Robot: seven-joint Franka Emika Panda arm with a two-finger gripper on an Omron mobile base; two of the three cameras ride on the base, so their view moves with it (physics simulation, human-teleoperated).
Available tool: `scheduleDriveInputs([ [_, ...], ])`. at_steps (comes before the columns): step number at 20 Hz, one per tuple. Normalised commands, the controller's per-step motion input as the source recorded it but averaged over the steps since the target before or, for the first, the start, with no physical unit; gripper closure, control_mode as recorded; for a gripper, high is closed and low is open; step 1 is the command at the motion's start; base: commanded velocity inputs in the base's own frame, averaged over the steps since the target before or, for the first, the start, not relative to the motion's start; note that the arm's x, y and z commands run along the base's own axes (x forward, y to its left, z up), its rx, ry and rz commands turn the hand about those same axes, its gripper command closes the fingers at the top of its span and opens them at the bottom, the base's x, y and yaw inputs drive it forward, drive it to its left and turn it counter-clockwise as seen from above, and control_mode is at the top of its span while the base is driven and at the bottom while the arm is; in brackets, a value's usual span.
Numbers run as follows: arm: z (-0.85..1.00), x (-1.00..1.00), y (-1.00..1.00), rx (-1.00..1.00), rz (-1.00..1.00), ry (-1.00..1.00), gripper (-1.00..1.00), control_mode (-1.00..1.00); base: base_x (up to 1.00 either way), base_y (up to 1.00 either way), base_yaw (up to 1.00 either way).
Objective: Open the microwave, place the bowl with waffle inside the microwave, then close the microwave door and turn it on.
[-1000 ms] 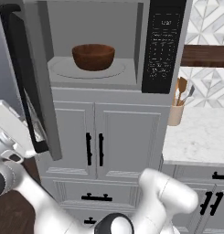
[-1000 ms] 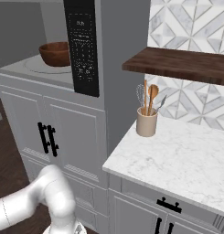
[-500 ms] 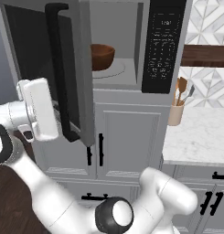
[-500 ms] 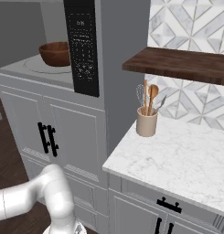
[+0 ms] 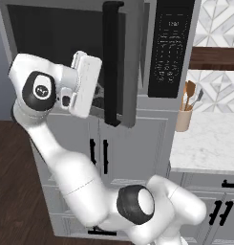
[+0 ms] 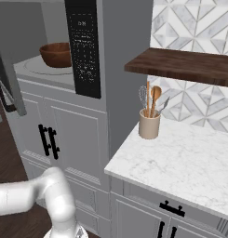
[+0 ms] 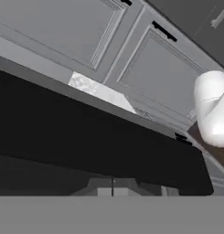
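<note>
pincer (image 7: pixel 112 192) with its tips pressed together, nothing between them, nosed up against the dark window of the microwave door (image 5: pixel 119 62). so this is a push with the closed tips, not a grip.

door stands part-swung, its long black bar handle (image 5: pixel 111 62) facing the left base camera, the white hand just beside it on the window side. from the right base view a gap shows on the handle side and the cavity is in sight.

bowl with waffle (image 6: pixel 56 54) sits on the round turntable plate inside the microwave (image 6: pixel 64 46); waffle itself too small to make out.

step in hand, as i read it: shutting the door. to do it well, press flat on the panel near the handle side, follow the door's arc, ease off at the frame so it seats without bouncing. risk: tips sliding off the glossy window.

then the black keypad (image 5: pixel 168 48) at right, well apart from the hand.

utensil holder (image 6: pixel 149 123) on the worktop (image 6: pixel 180 162), out of the way.
</note>
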Motion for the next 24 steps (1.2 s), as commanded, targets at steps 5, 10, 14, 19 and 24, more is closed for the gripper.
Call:
scheduleDriveInputs([
  [5, 0.05, 0.96, -0.97, 0.34, 0.05, 0.00, 1.00, -1.00, 0.00, 0.00, 0.00],
  [10, 0.00, 1.00, -0.56, 0.17, 0.13, 0.00, 1.00, -1.00, 0.00, 0.00, 0.00],
  [14, 0.00, 1.00, -0.32, 0.14, 0.19, 0.01, 1.00, -1.00, 0.00, 0.00, 0.00],
  [19, -0.11, 1.00, -0.19, 0.09, 0.23, 0.09, 1.00, -1.00, 0.00, 0.00, 0.00],
  [24, -0.31, 1.00, -0.09, 0.05, 0.30, 0.16, 1.00, -1.00, 0.00, 0.00, 0.00],
])
